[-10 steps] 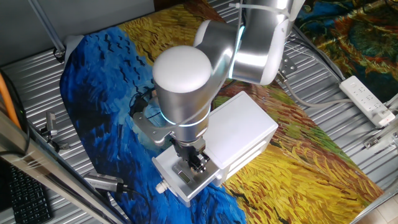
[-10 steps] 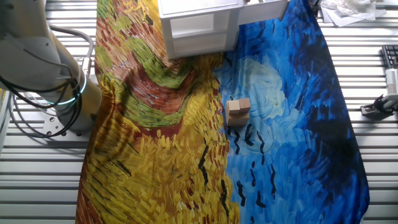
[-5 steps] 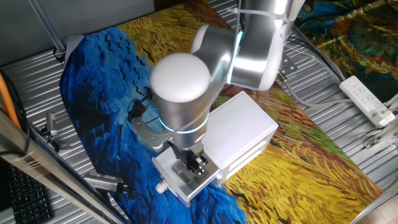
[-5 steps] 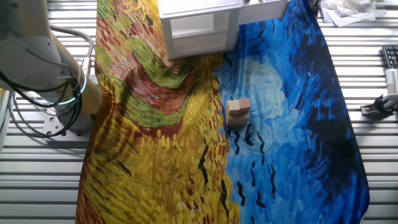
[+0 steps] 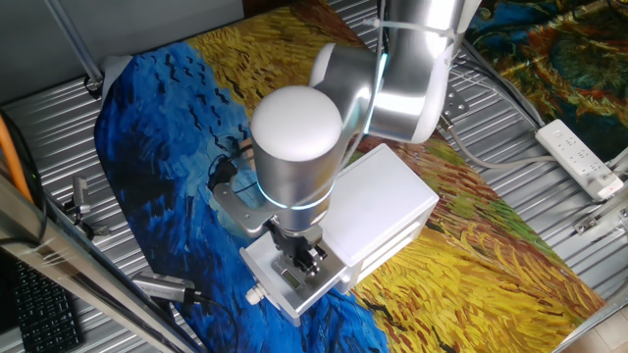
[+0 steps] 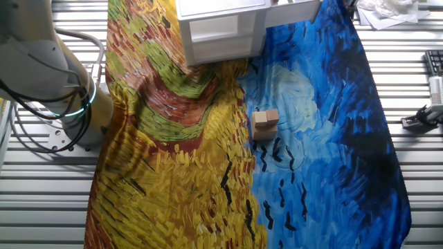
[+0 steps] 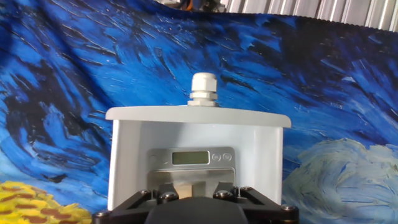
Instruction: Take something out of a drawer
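Note:
The white drawer (image 5: 287,286) stands pulled out of the white cabinet (image 5: 378,206), its round knob (image 5: 255,292) facing the near edge. My gripper (image 5: 307,261) reaches down into it. In the hand view I look into the drawer (image 7: 124,155) behind its knob (image 7: 204,90). A flat silver device with a small display (image 7: 193,157) lies on the drawer floor. My gripper (image 7: 193,190) has its fingers apart, with a blurred tan thing between them and a gap on its right side. The other fixed view shows only the cabinet's (image 6: 220,28) side.
A painted blue and yellow cloth (image 6: 208,173) covers the table. A small stack of wooden blocks (image 6: 265,120) sits on it in front of the cabinet. My arm's base (image 6: 62,76) stands at the left. A white power strip (image 5: 579,157) lies at the right.
The arm's elbow has swung slightly to the right. The gripper stays down inside the drawer, and the blocks on the cloth have not moved.

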Robot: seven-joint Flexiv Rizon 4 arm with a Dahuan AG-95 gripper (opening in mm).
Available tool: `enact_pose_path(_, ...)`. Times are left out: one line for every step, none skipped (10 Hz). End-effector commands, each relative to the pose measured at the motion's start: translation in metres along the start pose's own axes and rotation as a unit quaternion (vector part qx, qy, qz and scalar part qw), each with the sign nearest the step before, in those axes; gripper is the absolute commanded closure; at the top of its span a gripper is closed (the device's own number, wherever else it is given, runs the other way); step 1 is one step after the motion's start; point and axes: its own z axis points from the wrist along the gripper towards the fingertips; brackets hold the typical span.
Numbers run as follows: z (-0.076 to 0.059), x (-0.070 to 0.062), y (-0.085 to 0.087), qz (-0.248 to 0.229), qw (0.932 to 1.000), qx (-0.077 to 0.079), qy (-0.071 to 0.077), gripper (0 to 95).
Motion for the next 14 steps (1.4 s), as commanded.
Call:
enact_pose_path(0.000, 0.000, 0.002, -0.001, 1.0000, 0.001, 0.000, 57.0)
enact_pose_path(0.001, -0.001, 0.004, -0.002, 1.0000, 0.003, 0.000, 57.0)
enact_pose_path(0.003, -0.002, 0.005, -0.002, 1.0000, 0.003, 0.001, 57.0)
enact_pose_path(0.004, -0.002, 0.006, -0.001, 1.0000, 0.003, 0.001, 57.0)
enact_pose_path(0.006, -0.001, 0.007, -0.002, 1.0000, 0.003, 0.001, 57.0)
enact_pose_path(0.008, 0.001, 0.008, -0.004, 1.0000, 0.004, -0.001, 57.0)
enact_pose_path(0.011, 0.003, 0.009, -0.005, 1.0000, 0.005, -0.004, 57.0)
enact_pose_path(0.013, 0.005, 0.010, -0.005, 0.9999, 0.006, -0.007, 57.0)
enact_pose_path(0.013, 0.005, 0.010, -0.005, 0.9999, 0.006, -0.010, 57.0)
enact_pose_path(0.013, 0.006, 0.012, -0.004, 0.9999, 0.006, -0.011, 57.0)
enact_pose_path(0.014, 0.007, 0.013, -0.004, 0.9999, 0.007, -0.012, 57.0)
enact_pose_path(0.016, 0.009, 0.015, -0.004, 0.9999, 0.007, -0.014, 57.0)
enact_pose_path(0.019, 0.011, 0.016, -0.004, 0.9998, 0.008, -0.017, 57.0)
enact_pose_path(0.022, 0.016, 0.016, -0.007, 0.9997, 0.009, -0.020, 57.0)
